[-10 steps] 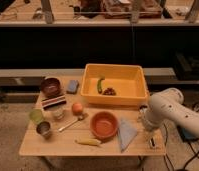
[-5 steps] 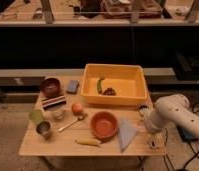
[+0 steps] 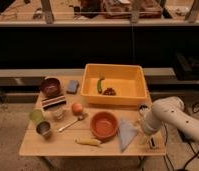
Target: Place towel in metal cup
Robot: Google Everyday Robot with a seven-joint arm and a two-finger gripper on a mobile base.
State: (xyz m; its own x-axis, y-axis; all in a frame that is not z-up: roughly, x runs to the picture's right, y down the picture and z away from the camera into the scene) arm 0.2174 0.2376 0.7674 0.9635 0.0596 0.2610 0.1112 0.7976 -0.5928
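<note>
Gripper: the gripper (image 3: pixel 144 131) is held low over the near right part of the table (image 3: pixel 58 146), at the end of the white arm (image 3: pixel 168 114). Its fingers are spread and nothing is gripped between them.
Towel: the towel (image 3: pixel 126 133) is laid flat on the table in a rough triangle, just left of the gripper and just right of the orange bowl (image 3: pixel 104 125). Whether it is touched by the gripper cannot be told.
Metal cup: the metal cup (image 3: pixel 44 130) is stood upright near the near left corner, well apart from the towel, with the orange bowl between them.
Left side: a light green cup (image 3: pixel 36 116) is set just behind the metal cup; a dark red-brown bowl (image 3: pixel 51 87) and a blue sponge (image 3: pixel 73 87) are placed farther back.
Middle: an orange fruit (image 3: pixel 77 108), a spoon (image 3: pixel 72 122) and a banana (image 3: pixel 88 142) are seen left of and around the orange bowl.
Far right: a yellow bin (image 3: pixel 135 75) is set at the far side of the table.
</note>
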